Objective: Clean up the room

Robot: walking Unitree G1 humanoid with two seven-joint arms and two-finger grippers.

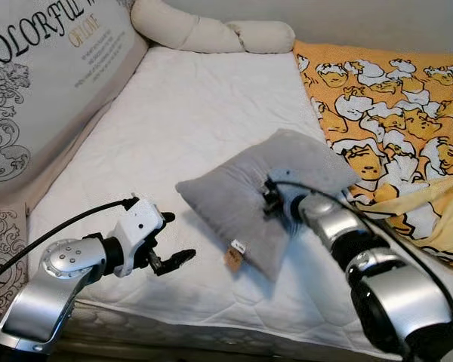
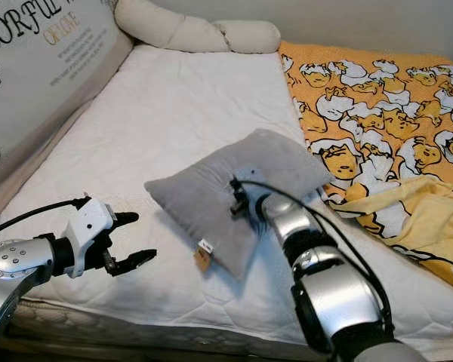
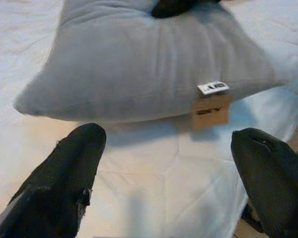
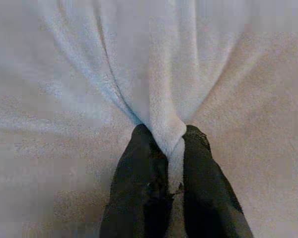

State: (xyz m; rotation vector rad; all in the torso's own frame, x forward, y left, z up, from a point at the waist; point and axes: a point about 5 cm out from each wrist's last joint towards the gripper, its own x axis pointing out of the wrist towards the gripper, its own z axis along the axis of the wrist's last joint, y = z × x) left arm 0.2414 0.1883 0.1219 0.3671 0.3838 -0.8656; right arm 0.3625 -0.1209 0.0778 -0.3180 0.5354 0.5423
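Pillow (image 1: 245, 197), grey and plush with a small cardboard tag (image 3: 210, 110) hanging off its edge, lies on your white bed (image 1: 174, 113) beside the yellow blanket (image 1: 396, 98). Your right gripper (image 4: 167, 144) pinches a fold of its fabric; your left gripper (image 1: 170, 237) hovers released nearby.

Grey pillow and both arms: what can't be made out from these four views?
- Tag on the pillow: print too small in every view.
- Right end effector in the head views: its fingertips sink into the pillow fabric; the right wrist view shows them pinching a fold.
- Printed cushion: lettering cut off by the picture's edge.
- Yellow blanket: runs off the right edge.
- Left end effector: open, short of the pillow.
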